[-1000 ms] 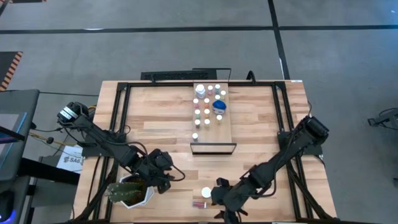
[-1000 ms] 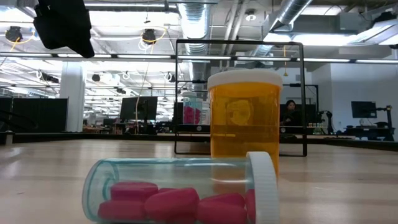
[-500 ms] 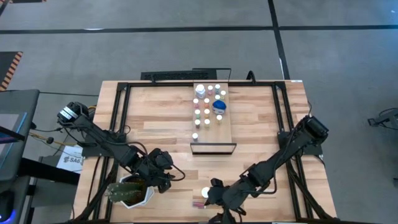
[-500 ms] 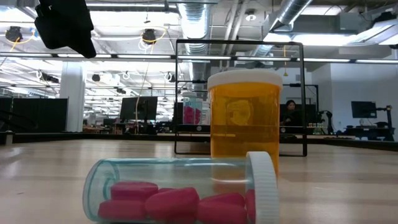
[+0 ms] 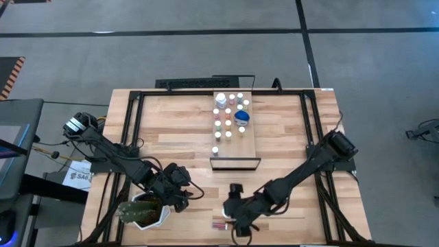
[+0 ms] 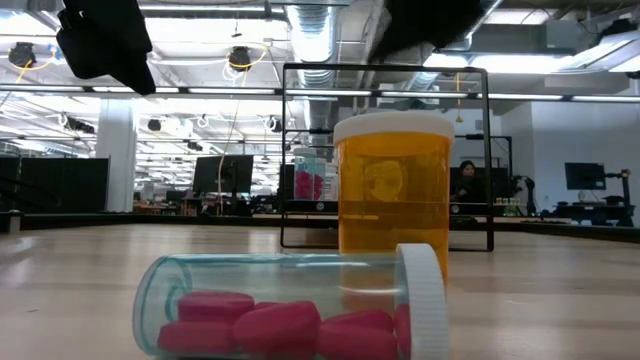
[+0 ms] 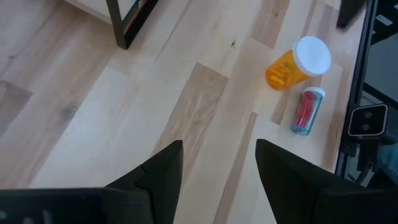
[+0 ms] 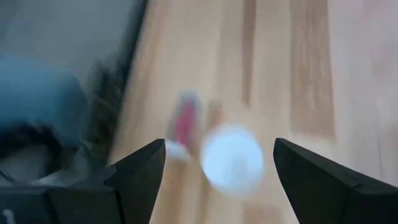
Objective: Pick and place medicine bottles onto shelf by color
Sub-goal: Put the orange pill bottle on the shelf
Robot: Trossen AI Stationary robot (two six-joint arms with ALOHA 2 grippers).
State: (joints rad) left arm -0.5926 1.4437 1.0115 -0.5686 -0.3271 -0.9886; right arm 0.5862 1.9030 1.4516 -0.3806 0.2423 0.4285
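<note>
An orange medicine bottle with a white cap stands upright on the table near its front edge. A clear vial of pink pills lies on its side beside it. My right gripper is open and hovers above the orange bottle's white cap, touching nothing; in the high view it covers the bottle. My left gripper is open and empty, by the plant pot. The shelf at the table's far middle carries several small bottles.
The white hexagonal plant pot stands at the near left corner, right by my left gripper. The shelf's dark frame stands upright behind the orange bottle. Bare wood lies between the shelf and the two loose bottles.
My right gripper has moved toward the table's left edge and now stands over the orange bottle, covering its cap in the high view and showing at the top of the low view. The bottle and the vial have not moved.
</note>
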